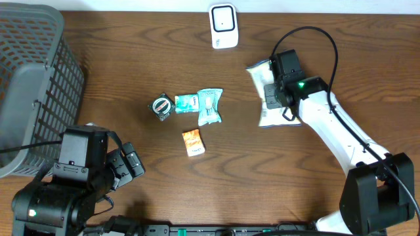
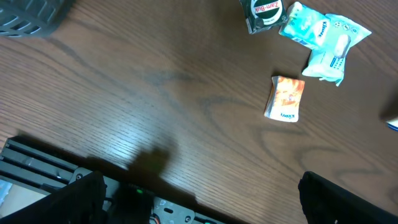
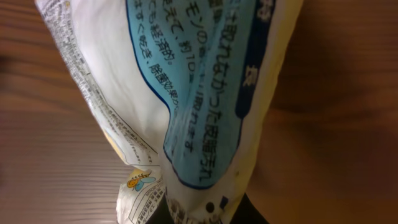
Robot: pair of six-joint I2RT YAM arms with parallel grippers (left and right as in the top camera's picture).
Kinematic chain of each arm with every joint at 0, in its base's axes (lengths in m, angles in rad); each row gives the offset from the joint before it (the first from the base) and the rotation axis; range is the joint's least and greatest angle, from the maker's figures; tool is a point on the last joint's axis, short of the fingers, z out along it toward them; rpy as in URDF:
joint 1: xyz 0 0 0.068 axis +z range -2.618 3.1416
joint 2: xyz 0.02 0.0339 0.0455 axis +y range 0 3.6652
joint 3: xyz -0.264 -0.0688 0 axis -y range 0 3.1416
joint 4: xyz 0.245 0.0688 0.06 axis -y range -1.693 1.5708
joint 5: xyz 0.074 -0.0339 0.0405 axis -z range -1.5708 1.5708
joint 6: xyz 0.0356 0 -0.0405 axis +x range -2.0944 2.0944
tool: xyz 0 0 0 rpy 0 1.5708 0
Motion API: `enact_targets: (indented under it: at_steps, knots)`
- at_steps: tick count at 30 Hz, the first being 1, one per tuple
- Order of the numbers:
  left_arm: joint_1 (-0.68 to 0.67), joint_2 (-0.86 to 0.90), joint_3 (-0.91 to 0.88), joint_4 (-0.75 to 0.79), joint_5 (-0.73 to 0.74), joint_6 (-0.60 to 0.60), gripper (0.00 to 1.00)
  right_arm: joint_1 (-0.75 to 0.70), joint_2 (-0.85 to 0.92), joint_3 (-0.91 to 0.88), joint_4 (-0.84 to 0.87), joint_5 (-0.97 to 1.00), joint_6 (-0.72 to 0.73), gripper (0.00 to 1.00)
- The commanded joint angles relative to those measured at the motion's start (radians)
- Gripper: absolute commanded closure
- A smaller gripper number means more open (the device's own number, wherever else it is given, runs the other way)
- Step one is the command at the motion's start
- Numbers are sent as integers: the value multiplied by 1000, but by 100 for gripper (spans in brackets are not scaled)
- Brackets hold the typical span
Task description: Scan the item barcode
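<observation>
The right fingers (image 1: 272, 96) are closed tight on a white packet (image 1: 260, 72) at the right of the desk (image 1: 131, 59). The packet sticks out from under them on both sides. In the right wrist view the packet (image 3: 205, 93) fills most of the frame, showing a blue panel and small Japanese print, with brown wood behind it. I cannot tell whether it rests on the desk or hangs just above it. No barcode can be made out on the side that shows.

A white scanner (image 1: 223, 26) stands at the far edge of the desk, to the left of the packet and apart from it.

The left fingers (image 1: 128, 164) are spread wide near the front left corner and hold nothing.

In the middle of the desk lie a small dark box and, just beside it, two teal packets (image 1: 210, 108), with an orange packet (image 1: 193, 141) a little nearer the front. A grey basket (image 1: 33, 78) sits at the far left.
</observation>
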State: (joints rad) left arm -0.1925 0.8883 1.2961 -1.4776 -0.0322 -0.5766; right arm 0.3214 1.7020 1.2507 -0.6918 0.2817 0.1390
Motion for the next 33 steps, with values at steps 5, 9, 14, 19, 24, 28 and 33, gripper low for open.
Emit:
enact_targets:
  at_steps: [5,9,14,19,24,28,33]
  knots:
    - [-1,-1,-1,-3,-5,-5,3,24,1,39,-21,356,-52,99]
    - [-1,-1,-1,-3,-5,-5,3,24,45,29,-32,357,-89,99]
    - [-1,-1,-1,-3,-5,-5,2,23,152,29,-39,499,-169,99]
    - [-1,-1,-1,-3,-5,-5,3,58,223,29,-84,541,-194,99]
    - [-1,-1,-1,-3,-6,-5,2,155,226,31,-90,513,-192,80]
    - [-1,-1,-1,-3,-5,-5,2,270,226,32,-97,365,-184,53]
    - [-1,-1,-1,-3,-5,-5,2,371,226,59,-72,178,-76,42]
